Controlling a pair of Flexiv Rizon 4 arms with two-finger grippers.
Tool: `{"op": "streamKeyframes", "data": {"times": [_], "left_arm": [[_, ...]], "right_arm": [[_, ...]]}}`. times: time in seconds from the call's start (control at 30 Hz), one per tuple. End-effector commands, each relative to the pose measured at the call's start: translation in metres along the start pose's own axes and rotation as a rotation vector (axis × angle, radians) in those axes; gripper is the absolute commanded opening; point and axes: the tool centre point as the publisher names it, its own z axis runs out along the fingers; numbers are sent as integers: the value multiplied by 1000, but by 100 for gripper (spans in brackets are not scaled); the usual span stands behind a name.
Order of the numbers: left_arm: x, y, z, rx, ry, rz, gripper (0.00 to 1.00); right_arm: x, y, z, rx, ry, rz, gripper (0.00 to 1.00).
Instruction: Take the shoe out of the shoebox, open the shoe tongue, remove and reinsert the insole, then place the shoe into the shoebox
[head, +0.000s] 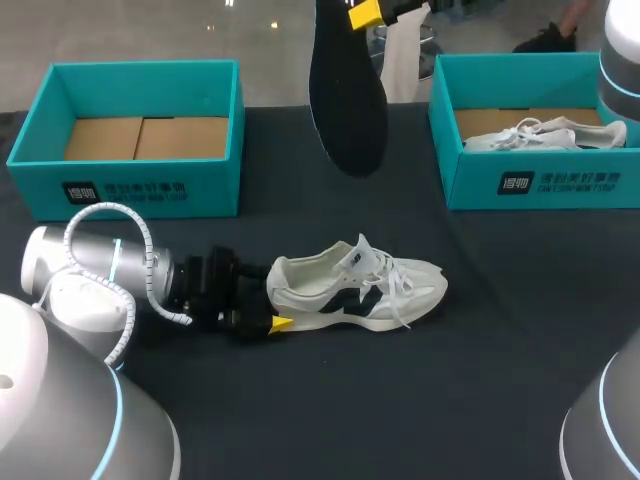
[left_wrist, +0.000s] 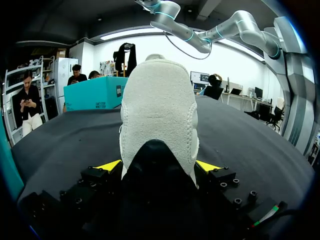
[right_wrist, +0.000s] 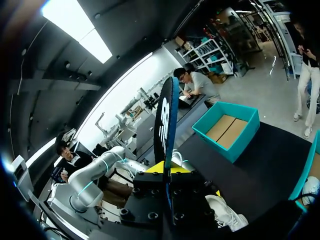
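Where closest to the robot, shows the left arm (head: 100, 265) lying low over the dark table (head: 480, 400), entering from the left side. Ends in the left gripper (head: 272, 300), clenched on the heel of the white sneaker (head: 355, 285); from the left wrist, one yellow tip pressed against each side of the heel. Stands the sneaker on its sole, roughly mid-table, toe pointing away from the gripper toward the right side, a dark mark on its flank, laces loose over the tongue.

Farther back, finds two teal boxes along the table's far edge, well apart. Shows a brown cardboard floor inside the left shoebox (head: 130, 190). Holds a second white shoe (head: 545, 133) in the right shoebox (head: 540, 185), laces spilling across the box floor.

Between the boxes and high above the table, hangs the black insole (head: 348, 90), upright, broad rounded end down, well clear of the sneaker below. Grasped at its upper end by the right gripper (head: 365, 14), fingers closed on it from both sides; from the right wrist, seen edge-on, rising from between the fingers.
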Motion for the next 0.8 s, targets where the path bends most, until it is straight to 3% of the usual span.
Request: {"op": "streamKeyframes", "data": {"times": [0.03,0.53,0.8], "left_arm": [[3,3,-1,-9,-12,3,100],[3,0,-27,-69,0,13,100],[5,-17,-61,-291,22,84,100]], "right_arm": [[0,1,1,2,-2,1,0],[0,1,1,2,-2,1,0],[0,1,1,2,-2,1,0]]}}
